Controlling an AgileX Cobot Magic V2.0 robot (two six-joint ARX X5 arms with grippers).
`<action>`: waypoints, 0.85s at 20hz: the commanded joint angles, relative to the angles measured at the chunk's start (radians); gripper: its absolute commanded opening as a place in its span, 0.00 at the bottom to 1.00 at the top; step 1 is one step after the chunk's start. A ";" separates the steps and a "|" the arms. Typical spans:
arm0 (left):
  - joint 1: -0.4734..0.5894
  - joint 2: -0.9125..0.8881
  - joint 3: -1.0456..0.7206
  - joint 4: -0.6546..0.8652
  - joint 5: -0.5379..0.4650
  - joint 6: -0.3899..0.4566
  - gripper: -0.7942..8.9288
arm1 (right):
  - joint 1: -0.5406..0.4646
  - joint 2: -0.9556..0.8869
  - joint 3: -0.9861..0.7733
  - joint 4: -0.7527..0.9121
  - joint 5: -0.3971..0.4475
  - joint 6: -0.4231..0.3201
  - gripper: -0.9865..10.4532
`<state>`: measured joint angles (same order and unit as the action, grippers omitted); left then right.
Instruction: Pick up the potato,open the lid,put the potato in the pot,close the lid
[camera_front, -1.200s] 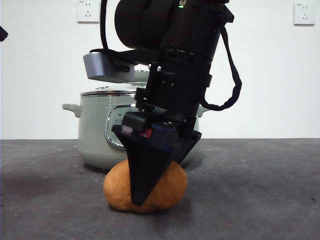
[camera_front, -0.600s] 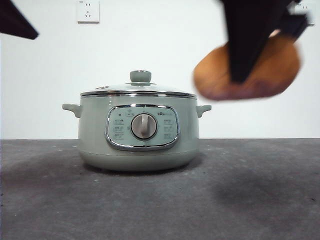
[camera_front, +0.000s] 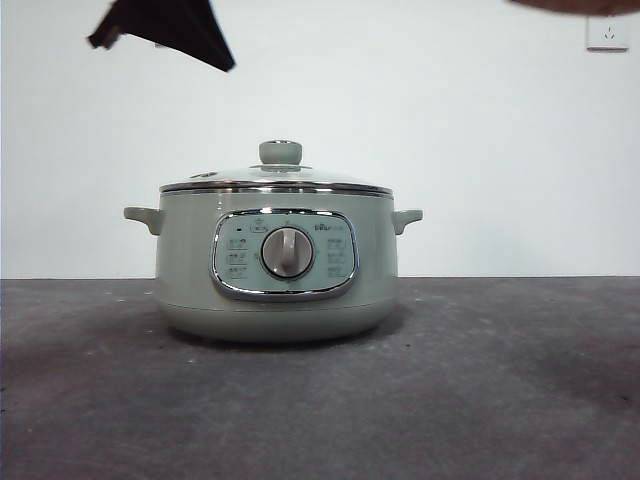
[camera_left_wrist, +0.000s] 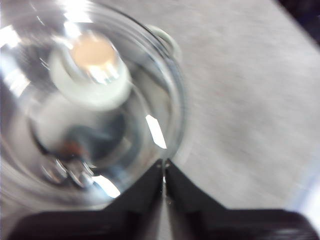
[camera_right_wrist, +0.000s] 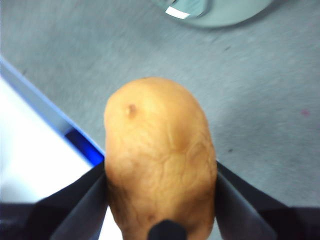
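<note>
The pale green pot (camera_front: 185, 270) stands mid-table with the glass lid (camera_front: 275, 183) closed on it, its green knob (camera_front: 280, 152) on top. My right gripper (camera_right_wrist: 160, 167) is shut on the tan potato (camera_right_wrist: 155, 130) and holds it high above the table. In the front view only a sliver of the potato (camera_front: 575, 5) shows at the top right edge. My left gripper (camera_left_wrist: 164, 172) is shut and empty, hovering over the rim of the lid (camera_left_wrist: 125, 125), off to the side of the knob (camera_left_wrist: 92, 70). In the front view the left gripper (camera_front: 165, 30) is a black tip at the top left.
The dark grey table (camera_front: 500, 380) stretches in front of and beside the pot. A wall socket (camera_front: 608, 35) is at the back right. The right wrist view shows a blue strip (camera_right_wrist: 75, 137) with a white area beyond it, and the pot's edge (camera_right_wrist: 220, 12).
My right gripper has lifted the potato from the table in front of the pot, up and to the right, almost out of the front view. The left gripper's tip has moved in over the pot.
</note>
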<state>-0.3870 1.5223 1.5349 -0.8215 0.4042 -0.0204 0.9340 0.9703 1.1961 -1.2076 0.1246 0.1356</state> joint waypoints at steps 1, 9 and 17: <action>-0.038 0.099 0.131 -0.051 -0.127 -0.001 0.45 | 0.001 -0.041 -0.004 0.002 0.008 0.047 0.08; -0.125 0.374 0.439 -0.140 -0.388 0.008 0.73 | 0.002 -0.112 -0.004 -0.037 0.054 0.101 0.08; -0.125 0.449 0.467 -0.112 -0.427 0.018 0.72 | 0.002 -0.111 -0.005 -0.053 0.066 0.108 0.08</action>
<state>-0.5110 1.9617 1.9972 -0.9409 -0.0200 -0.0116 0.9348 0.8600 1.1961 -1.2663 0.1867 0.2306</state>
